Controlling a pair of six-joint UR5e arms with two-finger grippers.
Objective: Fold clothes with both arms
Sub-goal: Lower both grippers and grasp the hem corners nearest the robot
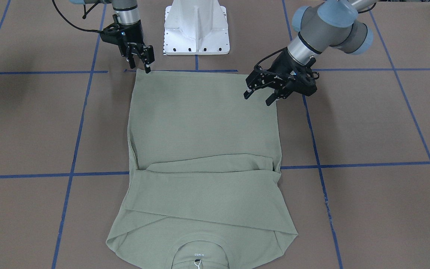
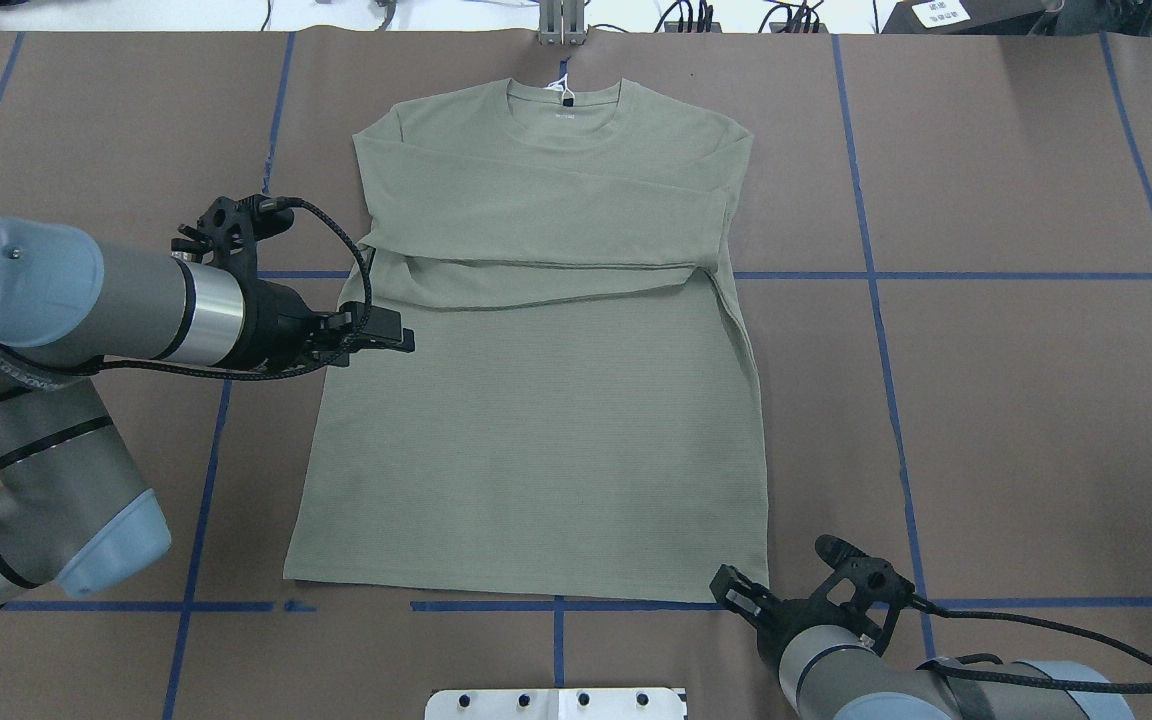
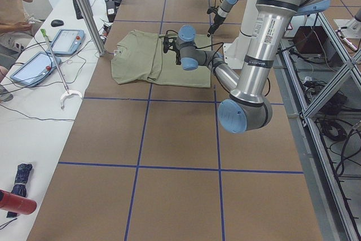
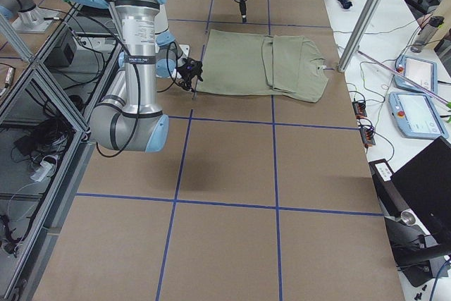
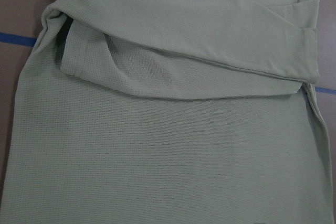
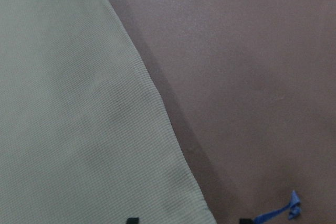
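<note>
The sage-green shirt (image 1: pixel 203 149) lies flat on the brown table, neckline (image 2: pixel 564 110) at the far side, hem towards the robot's base. Both sleeves are folded across the chest (image 5: pixel 210 30). My left gripper (image 1: pixel 258 98) is open and empty. It hovers over the shirt's side edge, below the folded sleeves, and also shows in the overhead view (image 2: pixel 398 338). My right gripper (image 1: pixel 140 68) is open and empty, low at the hem corner (image 2: pixel 762 580). In the right wrist view its fingertips (image 6: pixel 131 220) stand apart at that corner.
The white pedestal base (image 1: pixel 197 28) stands just behind the hem. Blue tape lines (image 1: pixel 349 164) cross the table. A side bench with tablets (image 3: pixel 34 66) and a seated person (image 3: pixel 14 4) runs along the far side, by a metal post (image 3: pixel 84 9).
</note>
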